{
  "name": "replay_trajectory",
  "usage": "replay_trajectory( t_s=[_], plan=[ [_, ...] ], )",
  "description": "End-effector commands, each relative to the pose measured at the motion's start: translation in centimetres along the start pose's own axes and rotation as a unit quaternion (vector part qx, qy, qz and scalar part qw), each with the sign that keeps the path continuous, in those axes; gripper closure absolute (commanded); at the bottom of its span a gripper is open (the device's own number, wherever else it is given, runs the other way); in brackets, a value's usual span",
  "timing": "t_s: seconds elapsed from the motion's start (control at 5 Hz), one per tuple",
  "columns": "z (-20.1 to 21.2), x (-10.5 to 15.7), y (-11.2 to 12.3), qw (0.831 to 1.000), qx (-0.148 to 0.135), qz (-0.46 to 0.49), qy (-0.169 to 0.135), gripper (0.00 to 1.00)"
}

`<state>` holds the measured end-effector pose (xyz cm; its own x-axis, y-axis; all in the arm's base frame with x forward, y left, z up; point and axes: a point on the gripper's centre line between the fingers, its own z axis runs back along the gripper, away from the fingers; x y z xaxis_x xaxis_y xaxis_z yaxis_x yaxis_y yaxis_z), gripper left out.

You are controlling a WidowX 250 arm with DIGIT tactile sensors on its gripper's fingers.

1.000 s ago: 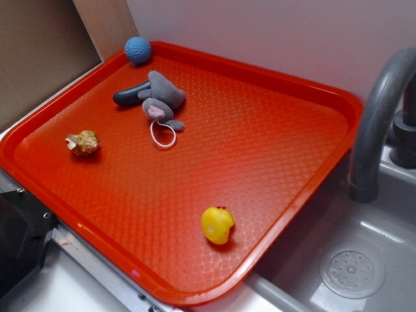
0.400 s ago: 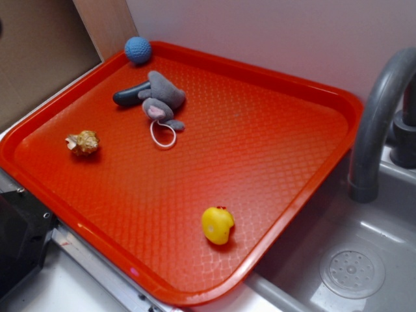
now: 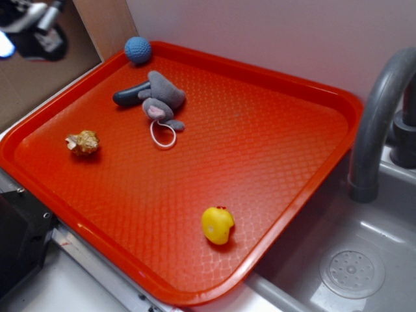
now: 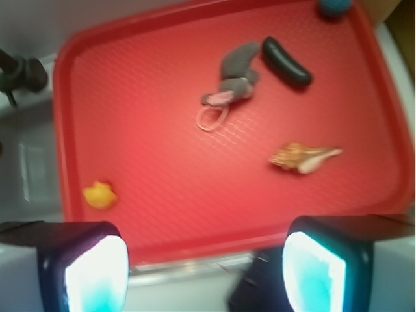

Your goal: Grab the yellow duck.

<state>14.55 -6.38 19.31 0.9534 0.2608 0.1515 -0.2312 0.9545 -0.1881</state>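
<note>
The yellow duck sits near the front right edge of the red tray; in the wrist view the yellow duck shows at the tray's left side. My gripper is blurred at the top left corner of the exterior view, high above and far from the duck. In the wrist view the gripper is open, its two fingers wide apart with nothing between them, hovering past the tray's near edge.
On the tray lie a blue ball, a grey plush mouse with a black piece, and a golden-tan lumpy seashell. A grey faucet and sink stand to the right.
My gripper has come into the exterior view at the top left corner; earlier it was out of sight. Nothing on the tray has moved.
</note>
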Motion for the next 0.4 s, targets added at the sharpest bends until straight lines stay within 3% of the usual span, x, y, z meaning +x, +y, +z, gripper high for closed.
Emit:
replay_trajectory(
  t_s=[0.0,0.2],
  plan=[
    [-6.0,1.1,-4.3,1.0,-0.004,0.012,0.011,0.0],
    [-9.2,0.9,-6.4,0.999,0.008,-0.032,0.036,0.0]
  ],
)
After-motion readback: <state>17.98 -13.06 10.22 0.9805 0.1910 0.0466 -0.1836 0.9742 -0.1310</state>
